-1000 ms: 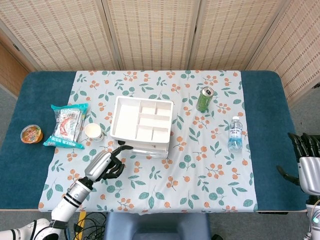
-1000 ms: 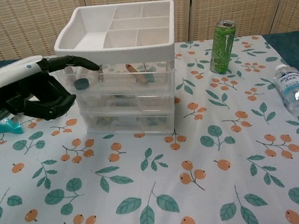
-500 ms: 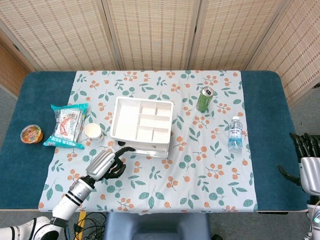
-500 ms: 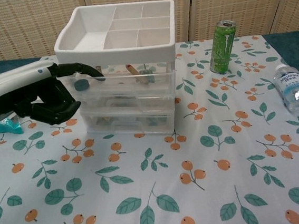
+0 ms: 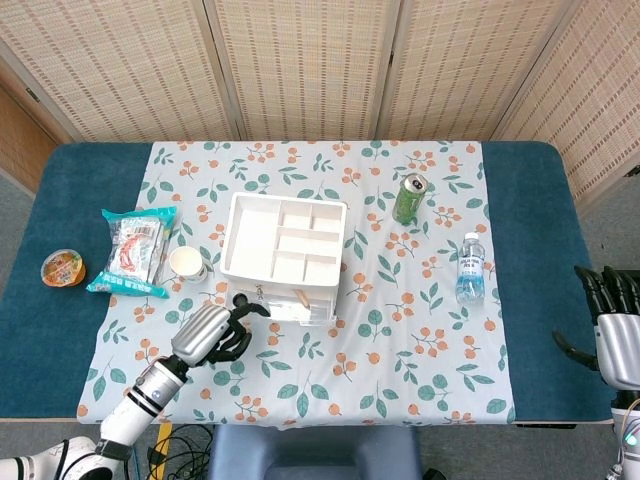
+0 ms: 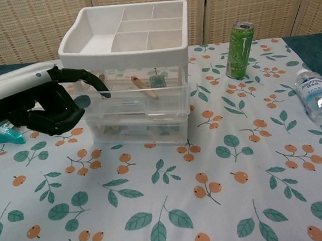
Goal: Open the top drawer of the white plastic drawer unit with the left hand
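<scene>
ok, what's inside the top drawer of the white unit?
Through the top drawer's clear front: a slim tan stick-like piece, a small greenish item, a dark round thing beside the left robot hand. The tray above covers the rest.

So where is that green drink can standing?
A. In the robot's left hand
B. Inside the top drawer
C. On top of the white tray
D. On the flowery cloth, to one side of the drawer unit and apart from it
D: the green can stands upright on the floral tablecloth, clear of the drawer unit; the left hand is at the unit's other side, one finger hooked at the top drawer.
</scene>
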You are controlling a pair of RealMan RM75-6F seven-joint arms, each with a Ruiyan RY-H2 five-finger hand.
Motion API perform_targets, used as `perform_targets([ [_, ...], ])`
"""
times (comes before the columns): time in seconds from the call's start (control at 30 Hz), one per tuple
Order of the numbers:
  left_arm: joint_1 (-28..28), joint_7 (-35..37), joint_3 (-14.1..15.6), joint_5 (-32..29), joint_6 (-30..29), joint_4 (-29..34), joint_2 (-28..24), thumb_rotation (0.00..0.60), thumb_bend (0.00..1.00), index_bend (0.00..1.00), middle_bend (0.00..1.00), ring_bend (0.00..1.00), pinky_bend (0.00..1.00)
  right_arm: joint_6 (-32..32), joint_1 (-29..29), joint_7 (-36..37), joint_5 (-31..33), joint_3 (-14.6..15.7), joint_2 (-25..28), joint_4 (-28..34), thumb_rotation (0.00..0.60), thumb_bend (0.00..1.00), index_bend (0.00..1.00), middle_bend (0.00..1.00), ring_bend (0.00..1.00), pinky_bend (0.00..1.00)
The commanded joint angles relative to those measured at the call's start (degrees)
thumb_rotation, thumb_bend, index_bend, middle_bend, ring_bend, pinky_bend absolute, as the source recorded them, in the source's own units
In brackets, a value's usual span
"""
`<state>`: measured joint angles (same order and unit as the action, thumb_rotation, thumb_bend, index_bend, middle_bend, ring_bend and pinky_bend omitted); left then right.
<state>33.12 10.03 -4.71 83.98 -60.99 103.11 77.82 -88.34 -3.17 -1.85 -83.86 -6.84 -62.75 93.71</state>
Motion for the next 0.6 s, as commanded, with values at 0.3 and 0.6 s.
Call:
perform_targets([
  [0.3, -1.3, -1.5, 2.3, 1.9, -1.0, 3.4, -2.1, 0.6, 0.57, 0.31, 0.91, 1.0, 1.0, -0.2, 0.2, 0.1, 0.0, 0.1, -0.1, 0.1, 0.6, 0.22, 0.05, 0.12, 0.07, 0.01],
  [0.6, -2.1, -1.3, 3.3, 3.3, -2.0, 5.1, -2.9, 0.6, 0.57, 0.31, 0.91, 1.0, 1.0, -0.3, 0.3, 0.4, 0.0, 0.1, -0.2, -0.4, 0.6, 0.22, 0.05, 0.12, 0.07, 0.01],
])
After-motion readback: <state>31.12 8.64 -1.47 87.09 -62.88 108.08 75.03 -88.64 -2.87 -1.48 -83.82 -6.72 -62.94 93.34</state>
